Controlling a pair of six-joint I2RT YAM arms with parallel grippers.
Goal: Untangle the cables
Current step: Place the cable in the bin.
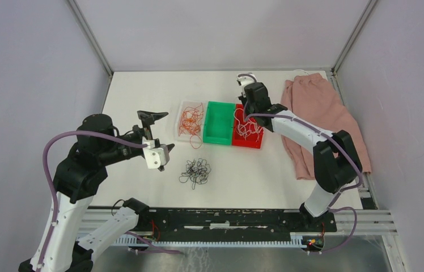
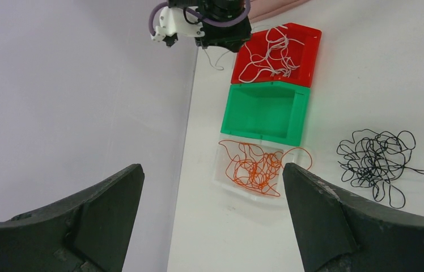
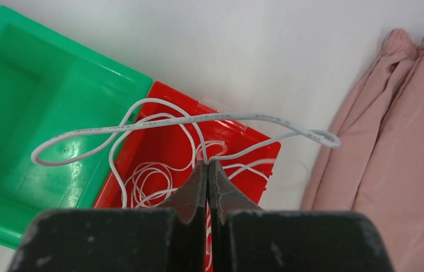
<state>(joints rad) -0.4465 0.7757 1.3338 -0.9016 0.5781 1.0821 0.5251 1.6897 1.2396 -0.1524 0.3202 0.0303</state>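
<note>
The right gripper (image 3: pixel 208 164) is clamping a white cable (image 3: pixel 187 119) just above the red bin (image 3: pixel 255 139); the left gripper (image 2: pixel 211 167) is gaping, farther from it

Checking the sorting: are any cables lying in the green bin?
No, the green bin is bare inside; the black cables lie outside it.

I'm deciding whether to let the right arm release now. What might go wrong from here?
The right gripper is shut on a white cable whose loop hangs over the green bin; dropped here, it may land partly there, not in the red bin. An orange cable strand overhangs the clear tray and might snag a passing arm.
</note>
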